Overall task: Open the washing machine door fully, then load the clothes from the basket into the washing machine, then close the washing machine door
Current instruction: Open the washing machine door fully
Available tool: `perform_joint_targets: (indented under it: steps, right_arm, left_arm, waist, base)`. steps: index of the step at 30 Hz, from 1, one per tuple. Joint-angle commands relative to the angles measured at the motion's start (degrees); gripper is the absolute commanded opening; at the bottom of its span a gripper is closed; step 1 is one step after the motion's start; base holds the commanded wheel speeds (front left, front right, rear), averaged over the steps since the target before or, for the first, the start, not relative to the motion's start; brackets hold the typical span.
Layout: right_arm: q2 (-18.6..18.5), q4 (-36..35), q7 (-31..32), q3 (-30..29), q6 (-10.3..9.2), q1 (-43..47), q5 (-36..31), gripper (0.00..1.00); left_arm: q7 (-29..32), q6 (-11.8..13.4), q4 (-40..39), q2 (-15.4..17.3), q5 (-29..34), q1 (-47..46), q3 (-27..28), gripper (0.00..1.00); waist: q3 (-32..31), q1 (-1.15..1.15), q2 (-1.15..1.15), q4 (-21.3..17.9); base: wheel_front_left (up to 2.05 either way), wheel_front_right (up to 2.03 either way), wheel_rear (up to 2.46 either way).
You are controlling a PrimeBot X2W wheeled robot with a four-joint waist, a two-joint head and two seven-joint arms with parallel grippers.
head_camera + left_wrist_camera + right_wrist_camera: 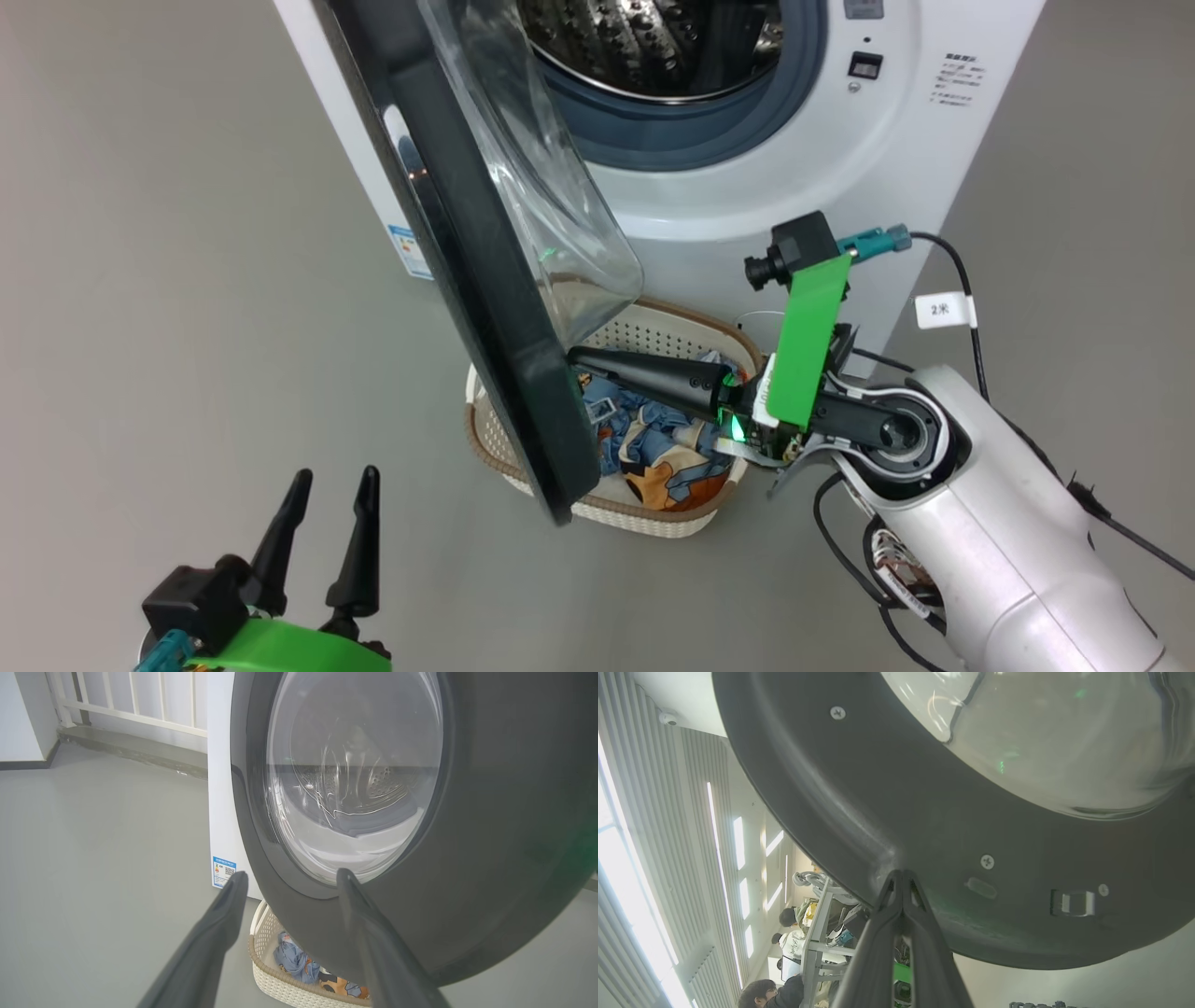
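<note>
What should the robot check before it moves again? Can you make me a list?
1. Washing machine door fully open: not ok, it stands partway, over the basket.
2. Right gripper shut, tips at the door's inner rim: ok.
3. Left gripper open, away from the door: ok.
4. Clothes in the basket: ok.
5. Drum empty: cannot tell, partly seen.
</note>
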Motion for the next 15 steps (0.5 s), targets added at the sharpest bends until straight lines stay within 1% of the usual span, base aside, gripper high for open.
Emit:
perform_joint_targets:
  steps: [1,2,8,15]
  right_arm:
    - [1.4,-1.8,-0.8,-0.3,0.33,0.9,-0.6,0.84]
    - [1.2,-2.0,-1.3,-0.9,0.33,1.4,-0.9,1.00]
    - [-0.4,-2.6,-4.7,-3.3,0.33,4.3,-3.2,1.00]
    - [-2.7,-4.4,-11.5,-4.7,0.33,7.8,-6.2,1.00]
  left_arm:
    - [-0.4,0.0,-0.8,1.6,0.9,-0.3,2.3,1.00]
    - [-0.4,0.0,-0.8,1.6,0.8,-0.2,2.4,1.00]
    - [-0.4,0.0,-1.0,2.4,0.7,0.6,3.2,1.00]
    - [-0.4,0.0,-1.4,2.8,0.9,1.9,5.0,1.00]
  waist:
    - [-0.8,0.00,0.00,-0.9]
    - [-1.0,0.00,0.00,-1.3]
    - [-2.3,0.00,0.00,-3.5]
    - [-3.4,0.00,0.00,-5.8]
  base:
    - [0.00,0.00,0.00]
    - [0.00,0.00,0.00]
    - [0.00,0.00,0.00]
    - [0.00,0.00,0.00]
